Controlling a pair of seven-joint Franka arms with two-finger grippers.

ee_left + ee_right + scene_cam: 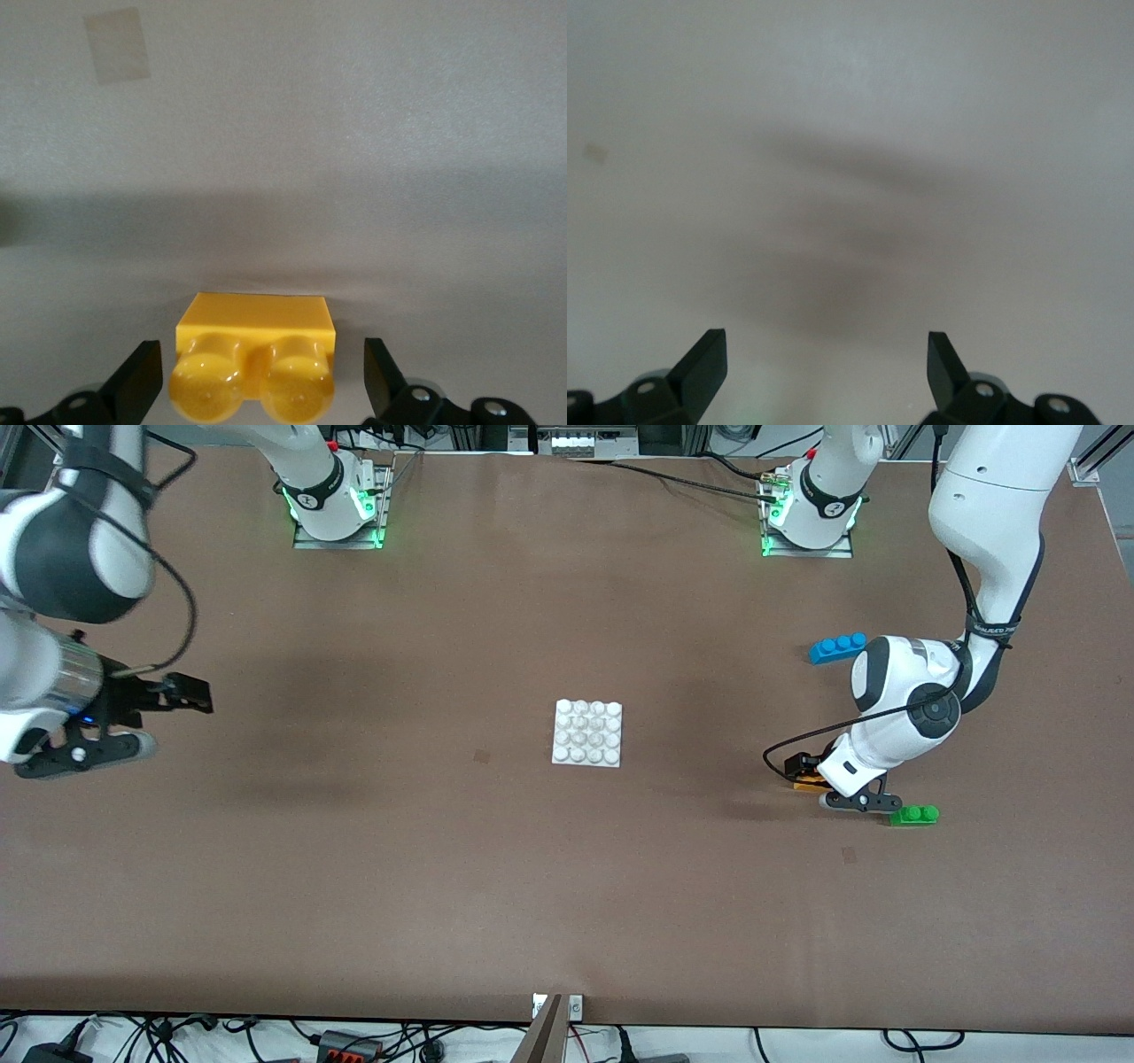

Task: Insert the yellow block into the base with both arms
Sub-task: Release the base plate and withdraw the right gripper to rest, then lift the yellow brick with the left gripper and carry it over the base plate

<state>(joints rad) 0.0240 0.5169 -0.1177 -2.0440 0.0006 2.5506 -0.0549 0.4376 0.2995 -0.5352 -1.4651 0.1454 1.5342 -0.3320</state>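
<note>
Both jaws spread: left gripper (257, 376) straddling yellow block (255, 354), right gripper (824, 372) waiting; base (587, 732) bare.

No legible text, label or number anywhere

Your whole frame is basically one big matte brown tabletop (372, 868), lit evenly from above with soft dark smudges of shadow across the middle. Along the bottom edge you've got a pale floor strip with a tangle of black cables (159, 1036), and metal framing (1091, 460) peeks in at the upper right corner.
</note>
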